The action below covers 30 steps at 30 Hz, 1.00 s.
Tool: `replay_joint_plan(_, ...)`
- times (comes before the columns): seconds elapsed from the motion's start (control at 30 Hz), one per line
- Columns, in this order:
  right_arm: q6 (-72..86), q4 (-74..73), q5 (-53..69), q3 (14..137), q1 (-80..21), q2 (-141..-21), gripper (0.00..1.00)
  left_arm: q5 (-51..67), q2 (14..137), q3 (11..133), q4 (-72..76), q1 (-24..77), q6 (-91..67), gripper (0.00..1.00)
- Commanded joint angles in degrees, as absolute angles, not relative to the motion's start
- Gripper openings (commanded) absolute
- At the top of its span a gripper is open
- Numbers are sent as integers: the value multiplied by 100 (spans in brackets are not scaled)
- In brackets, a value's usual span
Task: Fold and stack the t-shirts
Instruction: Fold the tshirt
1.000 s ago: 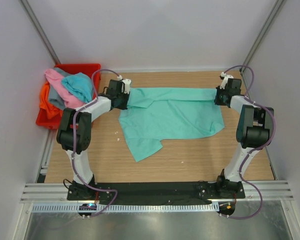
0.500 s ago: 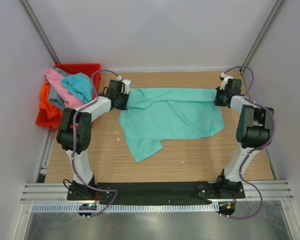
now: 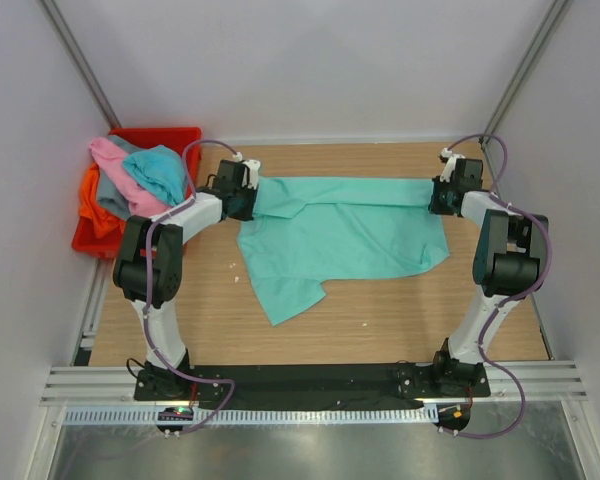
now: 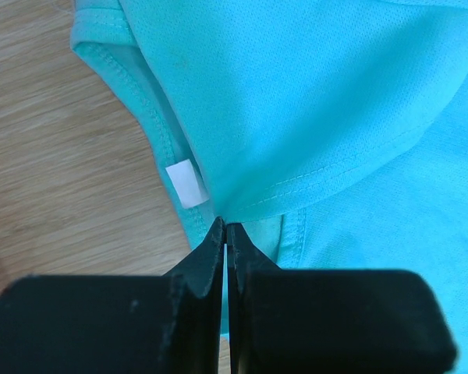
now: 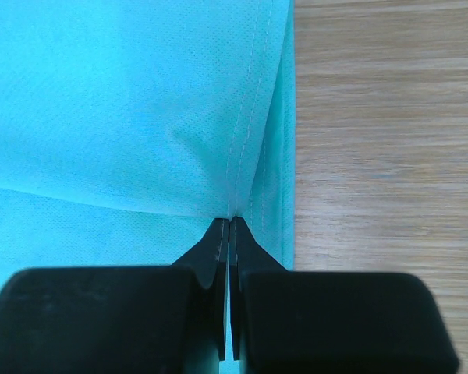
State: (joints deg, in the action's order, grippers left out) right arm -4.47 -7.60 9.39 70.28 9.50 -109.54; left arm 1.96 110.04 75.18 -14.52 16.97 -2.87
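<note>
Top external: my left gripper [image 3: 255, 197] and right gripper [image 3: 432, 195] both clamp the mint green t-shirt [image 3: 340, 230], spread on the table [image 3: 380, 310]. Its far side is folded over, nothing stacked; other t-shirts [image 3: 130, 185] heaped on red bin [image 3: 170, 133].

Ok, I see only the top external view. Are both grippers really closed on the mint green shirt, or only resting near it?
Observer: The left gripper is closed. Its wrist view shows it pinching a stitched hem of the mint green t-shirt.
Operator: And the right one?
Observer: The right gripper is shut on the cloth too, gripping it at a double-stitched seam near the shirt's edge.
Operator: Is any label visible?
Observer: Yes, a small white tag sits on the edge band, close beside the left pinch.
</note>
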Motion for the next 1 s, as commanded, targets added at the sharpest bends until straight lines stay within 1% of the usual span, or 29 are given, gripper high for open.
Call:
replay_joint_plan(0.0,-545,-756,923,7154,993,-10916,1,114,11030,7594,-1503,1714,-360,1)
replay_joint_plan(0.03,-545,-782,923,7172,993,-10942,1,114,11022,7585,-1520,1714,-360,3)
replay_joint_plan(0.07,-545,-817,914,7189,1002,-10934,6,106,10978,7568,-1521,1714,-369,16)
replay_joint_plan(0.1,-554,-922,905,7242,1002,-10925,12,97,10934,7524,-1529,1714,-378,22)
replay_joint_plan(0.13,-554,-975,888,7260,1011,-10899,28,88,10777,7489,-1529,1705,-369,29)
replay_joint_plan(0.17,-554,-1028,801,7268,1019,-10803,36,53,10671,7462,-1529,1714,-369,48)
replay_joint_plan(0.23,-615,-1090,713,7155,1037,-10583,44,-113,10241,7366,-1529,1714,-317,75)
replay_joint_plan(0.27,-633,-1081,668,7067,1037,-10251,51,-106,10083,7330,-1547,1714,-282,90)
replay_joint_plan(0.33,-676,-1011,607,6742,1046,-9863,59,-62,9644,7321,-1634,1714,-203,95)
replay_joint_plan(0.37,-685,-985,598,6628,1046,-9626,60,-18,9572,7434,-1791,1705,-185,100)
replay_joint_plan(0.43,-729,-958,641,6312,1046,-8976,61,202,9466,7620,-2196,1679,-27,99)
replay_joint_plan(0.5,-852,-1097,729,6136,1046,-8432,62,124,9273,7629,-2302,1687,156,100)
replay_joint_plan(0.53,-887,-1160,782,6083,1046,-8281,66,88,9203,7620,-2311,1687,315,100)
replay_joint_plan(0.63,-1256,-1546,1088,5951,1046,-7779,67,114,8869,7437,-2426,1679,431,100)
replay_joint_plan(0.67,-1379,-1608,1107,5889,1046,-7648,67,332,8755,7349,-2504,1687,457,100)
replay_joint_plan(0.73,-1581,-1748,1072,5661,1046,-7367,76,780,8421,7112,-2645,1687,457,100)
replay_joint_plan(0.77,-1686,-1880,1159,5625,1055,-7304,77,1313,8307,7041,-2846,1687,509,100)
replay_joint_plan(0.8,-1827,-2177,1195,5581,1072,-7260,77,1553,8132,6979,-2987,1696,536,100)
replay_joint_plan(0.97,-2109,-3154,1389,5634,1099,-7163,76,2327,7551,6803,-3987,1767,966,100)
